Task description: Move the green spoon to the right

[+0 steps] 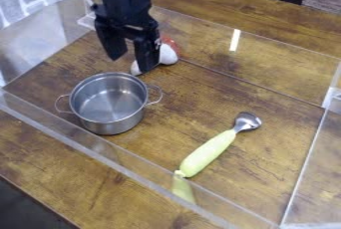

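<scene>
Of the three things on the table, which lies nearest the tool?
The red-capped white mushroom, right beside the open tool. The pot sits below it in the picture, and the green spoon lies far off.

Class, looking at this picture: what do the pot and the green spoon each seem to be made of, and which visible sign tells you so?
The pot looks like polished metal, probably steel: its silver walls shine and mirror the light. The green spoon seems to be two materials: a matte yellow-green handle, likely plastic or rubber, showing no glint, and a small shiny silver bowl that looks metallic.

Green spoon point(213, 150) flat, diagonal, front-right
</scene>
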You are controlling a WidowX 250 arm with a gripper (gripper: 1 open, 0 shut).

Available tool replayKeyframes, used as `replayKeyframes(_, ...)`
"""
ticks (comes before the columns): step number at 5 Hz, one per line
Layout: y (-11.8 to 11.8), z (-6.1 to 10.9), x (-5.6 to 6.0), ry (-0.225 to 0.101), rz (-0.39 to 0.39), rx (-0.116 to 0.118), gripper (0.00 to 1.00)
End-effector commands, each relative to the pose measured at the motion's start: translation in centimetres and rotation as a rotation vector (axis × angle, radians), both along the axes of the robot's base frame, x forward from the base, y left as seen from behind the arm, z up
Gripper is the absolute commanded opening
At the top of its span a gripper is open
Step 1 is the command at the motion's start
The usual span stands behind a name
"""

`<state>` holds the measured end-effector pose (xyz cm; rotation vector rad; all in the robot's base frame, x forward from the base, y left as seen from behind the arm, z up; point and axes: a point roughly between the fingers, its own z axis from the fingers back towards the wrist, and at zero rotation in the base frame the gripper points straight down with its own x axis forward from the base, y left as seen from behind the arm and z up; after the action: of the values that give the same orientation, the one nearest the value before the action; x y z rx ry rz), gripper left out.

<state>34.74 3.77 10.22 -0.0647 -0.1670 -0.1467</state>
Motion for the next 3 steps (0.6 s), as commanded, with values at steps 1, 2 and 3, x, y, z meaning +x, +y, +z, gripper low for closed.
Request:
replayKeyframes(1,0.21,1.50,0.23,-0.049,0.022,0.013,1.00)
replayKeyframes(2,0.27,1.21,0.17,-0.043,0.045,0.014,1.00)
replayKeyframes(3,0.32,0.92,0.10,-0.036,0.067,0.015,1.00)
